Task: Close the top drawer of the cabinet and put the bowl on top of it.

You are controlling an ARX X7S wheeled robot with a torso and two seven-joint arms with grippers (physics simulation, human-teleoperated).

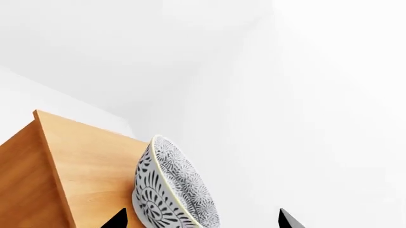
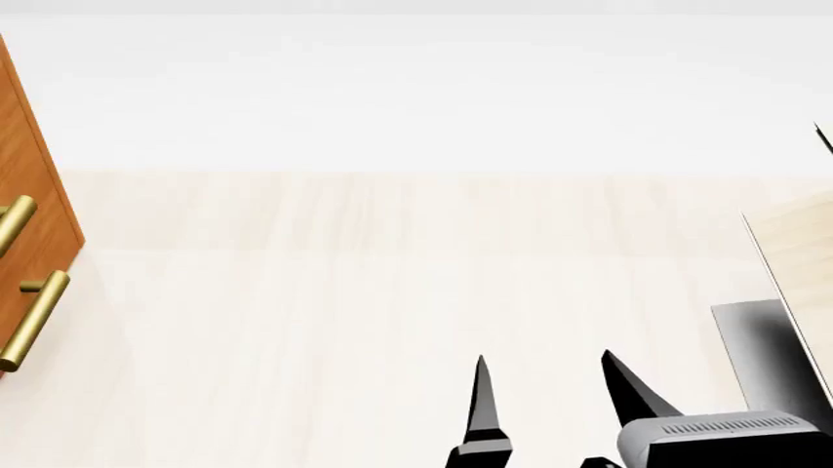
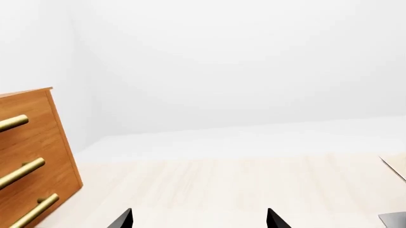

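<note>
Bowl (image 1: 172, 186) is sitting on the cabinet (image 1: 76, 166) top near its edge, between the left pincer (image 1: 199, 219) tips, spread wide. Right pincer (image 2: 553, 405) is hanging open, holding nothing.

The cabinet (image 2: 33, 210) shows at the left edge of the frame, with two brass handles (image 2: 29, 317) on its front. Pale wood floor (image 2: 390, 292) fills the middle. At bottom centre-right the right end effector (image 2: 553, 390) points up, its two dark fingers (image 2: 483, 395) apart and empty; a pale wood panel (image 2: 801, 253) stands at the right edge.

Bowl (image 1: 171, 190) atop cabinet (image 1: 76, 161), on floor (image 2: 390, 292)
</note>
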